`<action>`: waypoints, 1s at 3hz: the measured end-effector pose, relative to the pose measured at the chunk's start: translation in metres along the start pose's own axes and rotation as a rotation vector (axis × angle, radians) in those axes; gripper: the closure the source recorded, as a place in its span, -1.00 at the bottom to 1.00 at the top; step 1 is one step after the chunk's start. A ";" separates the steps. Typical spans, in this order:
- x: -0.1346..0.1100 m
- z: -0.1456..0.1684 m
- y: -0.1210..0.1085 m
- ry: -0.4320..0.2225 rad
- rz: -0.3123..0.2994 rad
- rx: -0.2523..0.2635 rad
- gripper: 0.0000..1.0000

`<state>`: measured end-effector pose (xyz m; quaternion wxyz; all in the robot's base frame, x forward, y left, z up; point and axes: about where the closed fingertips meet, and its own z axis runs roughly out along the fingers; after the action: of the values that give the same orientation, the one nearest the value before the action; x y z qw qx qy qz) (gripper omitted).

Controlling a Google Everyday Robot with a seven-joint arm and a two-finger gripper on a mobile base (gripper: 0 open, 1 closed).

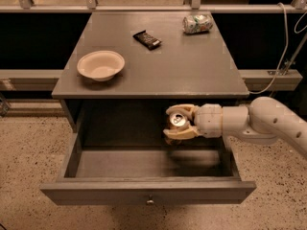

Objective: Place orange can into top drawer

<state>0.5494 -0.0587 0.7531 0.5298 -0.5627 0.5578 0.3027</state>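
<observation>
Tool (179, 122): clamped on the orange can (177, 120), reaching in from the right.
Orange can: held with its silver top facing up, over the open top drawer (144, 190), toward its back right.
Counter (192, 71): bowl (100, 64), dark wrapper (147, 39), pale dented can (197, 23).
Lettering: none could be read.

Our arm (268, 121) reaches in from the right, nearly level. Our gripper (175, 122) points left above the drawer's (144, 189) right rear, both fingers (181, 133) clamped around the can (178, 120).
</observation>
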 end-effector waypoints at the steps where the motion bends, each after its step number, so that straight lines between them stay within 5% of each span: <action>1: 0.051 0.020 -0.013 -0.007 0.060 0.033 1.00; 3: 0.049 0.024 -0.010 -0.014 0.062 0.022 0.14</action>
<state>0.5741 -0.0530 0.7032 0.5299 -0.5371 0.5747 0.3168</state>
